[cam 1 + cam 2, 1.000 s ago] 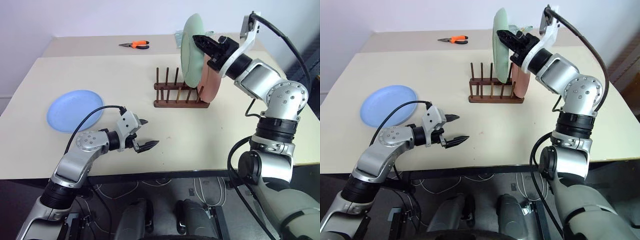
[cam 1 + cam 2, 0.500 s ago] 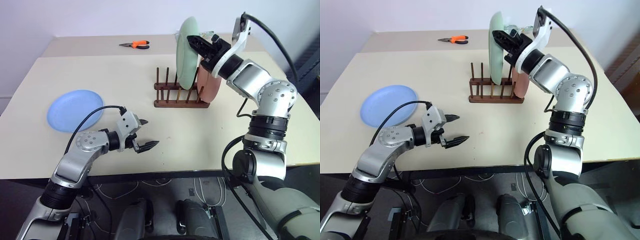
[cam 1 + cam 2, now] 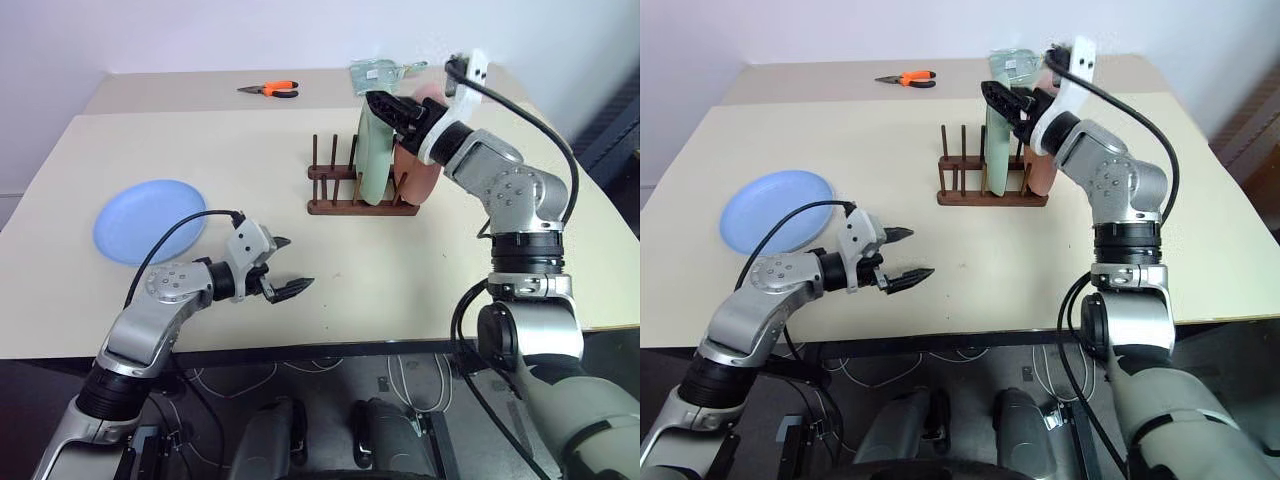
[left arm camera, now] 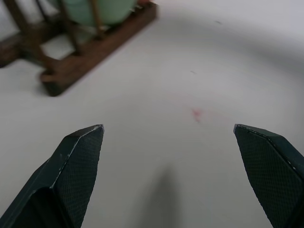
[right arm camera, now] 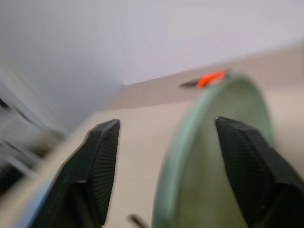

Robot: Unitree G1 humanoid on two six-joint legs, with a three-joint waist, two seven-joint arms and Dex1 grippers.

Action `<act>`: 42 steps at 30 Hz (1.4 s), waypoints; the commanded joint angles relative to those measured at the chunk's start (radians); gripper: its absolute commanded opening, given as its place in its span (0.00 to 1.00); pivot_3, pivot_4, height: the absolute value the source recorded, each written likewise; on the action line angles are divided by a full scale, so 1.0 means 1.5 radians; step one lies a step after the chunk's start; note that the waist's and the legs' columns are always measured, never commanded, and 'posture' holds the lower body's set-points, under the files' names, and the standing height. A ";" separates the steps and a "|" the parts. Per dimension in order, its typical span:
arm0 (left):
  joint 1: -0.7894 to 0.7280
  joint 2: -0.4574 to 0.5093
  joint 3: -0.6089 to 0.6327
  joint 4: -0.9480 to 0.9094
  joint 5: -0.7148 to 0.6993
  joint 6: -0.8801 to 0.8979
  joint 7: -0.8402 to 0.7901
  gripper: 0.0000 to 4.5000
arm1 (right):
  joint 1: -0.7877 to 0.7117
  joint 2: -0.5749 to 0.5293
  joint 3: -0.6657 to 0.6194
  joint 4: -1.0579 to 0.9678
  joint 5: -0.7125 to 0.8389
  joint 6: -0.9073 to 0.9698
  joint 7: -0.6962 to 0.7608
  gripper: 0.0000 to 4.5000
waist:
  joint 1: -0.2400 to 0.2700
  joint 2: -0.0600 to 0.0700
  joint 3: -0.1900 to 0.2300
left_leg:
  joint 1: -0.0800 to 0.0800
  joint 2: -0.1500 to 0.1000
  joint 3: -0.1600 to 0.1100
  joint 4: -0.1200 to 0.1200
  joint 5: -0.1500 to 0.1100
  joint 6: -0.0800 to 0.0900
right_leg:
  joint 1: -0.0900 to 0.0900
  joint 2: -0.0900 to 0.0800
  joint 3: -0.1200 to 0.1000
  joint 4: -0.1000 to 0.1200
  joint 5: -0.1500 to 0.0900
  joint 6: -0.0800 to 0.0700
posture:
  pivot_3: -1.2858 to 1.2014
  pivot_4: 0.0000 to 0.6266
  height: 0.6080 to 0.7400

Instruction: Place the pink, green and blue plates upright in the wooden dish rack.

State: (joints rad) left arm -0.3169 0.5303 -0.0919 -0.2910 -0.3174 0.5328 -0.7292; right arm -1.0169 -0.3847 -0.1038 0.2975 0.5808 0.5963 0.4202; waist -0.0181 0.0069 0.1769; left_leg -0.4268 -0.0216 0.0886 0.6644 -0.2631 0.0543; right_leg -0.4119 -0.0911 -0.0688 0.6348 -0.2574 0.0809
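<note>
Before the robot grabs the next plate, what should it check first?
1. Green plate standing upright in the wooden dish rack: ok.
2. Pink plate upright beside it: ok.
3. Right gripper let go of the green plate: ok, its fingers stand apart on either side of the rim.
4. Blue plate still flat on the table, waiting: ok.
5. Left gripper open and empty: ok.
6. Free slot left in the rack: ok.
</note>
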 commanded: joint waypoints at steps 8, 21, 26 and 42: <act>-0.122 -0.050 0.327 0.132 0.128 0.095 0.504 1.00 | 0.054 -0.118 0.162 -0.195 -0.267 -0.304 0.160 0.66 | -0.001 -0.001 0.000 | 0.000 0.000 0.000 0.000 0.000 0.000 | 0.000 0.001 0.000 0.000 0.000 0.001 | 0.52 0.24 1.00; -0.194 -0.208 0.579 0.081 0.054 0.465 0.662 0.95 | 0.218 -0.090 0.292 -0.326 -0.322 -0.330 0.281 1.00 | 0.021 -0.009 0.000 | 0.000 0.000 -0.002 0.002 0.000 -0.002 | 0.002 0.001 -0.001 -0.001 0.001 0.003 | 0.52 0.24 1.00; -0.215 -0.255 0.663 0.086 0.013 0.469 0.669 0.50 | 0.241 -0.094 0.292 -0.326 -0.348 -0.342 0.284 1.00 | 0.015 -0.009 0.000 | 0.001 0.000 -0.002 0.001 0.000 -0.003 | 0.002 0.001 -0.001 0.000 0.001 0.003 | 0.52 0.24 1.00; -0.274 -0.194 0.357 -0.058 -0.051 0.330 0.486 0.02 | 0.175 -0.085 0.298 -0.235 -0.512 -0.467 0.206 1.00 | 0.013 -0.010 0.000 | 0.002 -0.001 -0.001 0.001 0.000 -0.005 | 0.003 0.002 -0.001 -0.001 0.001 0.002 | 0.52 0.24 1.00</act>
State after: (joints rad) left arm -0.7221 0.2213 0.4684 -0.3367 -0.3772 1.0164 0.0142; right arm -0.7252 -0.5229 0.3481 -0.0687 -0.1445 -0.0522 0.7692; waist 0.0014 -0.0083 0.1770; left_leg -0.4242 -0.0225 0.0866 0.6654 -0.2631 0.0473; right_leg -0.4078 -0.0882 -0.0707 0.6329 -0.2555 0.0845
